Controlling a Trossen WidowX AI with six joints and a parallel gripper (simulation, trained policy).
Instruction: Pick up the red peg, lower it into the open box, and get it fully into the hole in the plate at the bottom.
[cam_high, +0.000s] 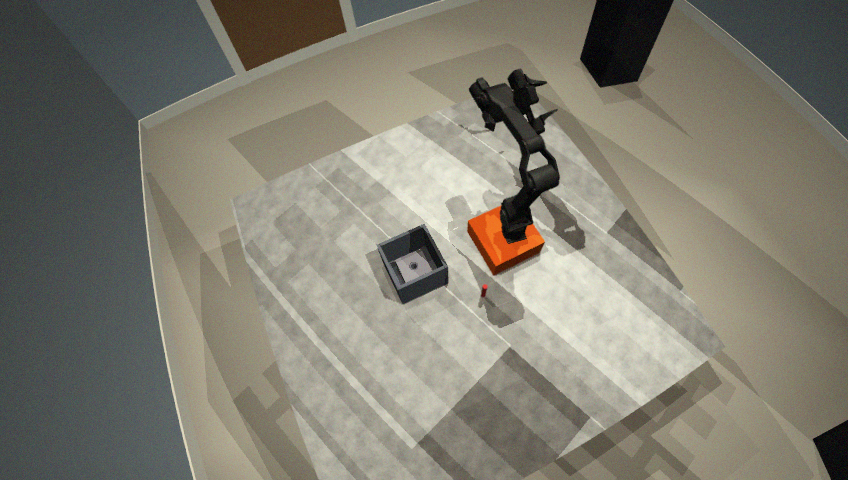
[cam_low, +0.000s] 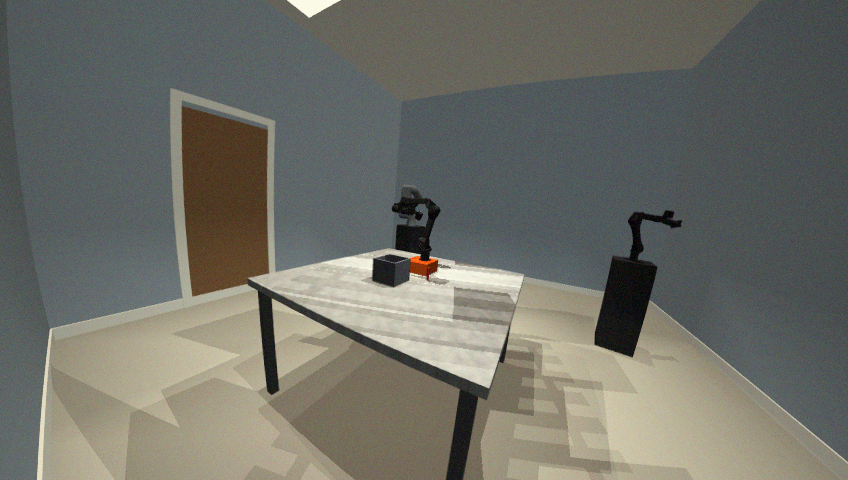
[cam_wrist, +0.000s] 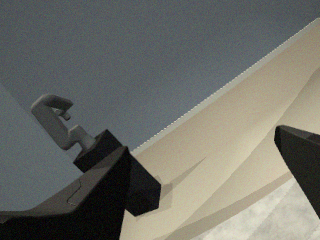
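The red peg (cam_high: 484, 290) (cam_low: 427, 274) stands upright on the table, between the box and the front corner of the orange base. The open dark grey box (cam_high: 425, 285) (cam_low: 389, 272) stands on the table to the left of the peg in the top view. Inside it a pale plate (cam_high: 423, 261) with a dark round hole (cam_high: 414, 265) lies at the bottom, with nothing in the hole. My gripper (cam_high: 551, 96) (cam_wrist: 204, 144) is wide open and empty. It is raised high at the far side of the base, well away from the peg and box. The peg is not in the wrist view.
The orange base (cam_high: 495, 258) (cam_low: 423, 266) carries my arm and stands close to the peg and box. Away from the table (cam_high: 333, 321) (cam_low: 357, 309), a black pedestal (cam_low: 626, 306) bears another dark arm. A grey arm (cam_wrist: 52, 125) stands on a pedestal behind the table.
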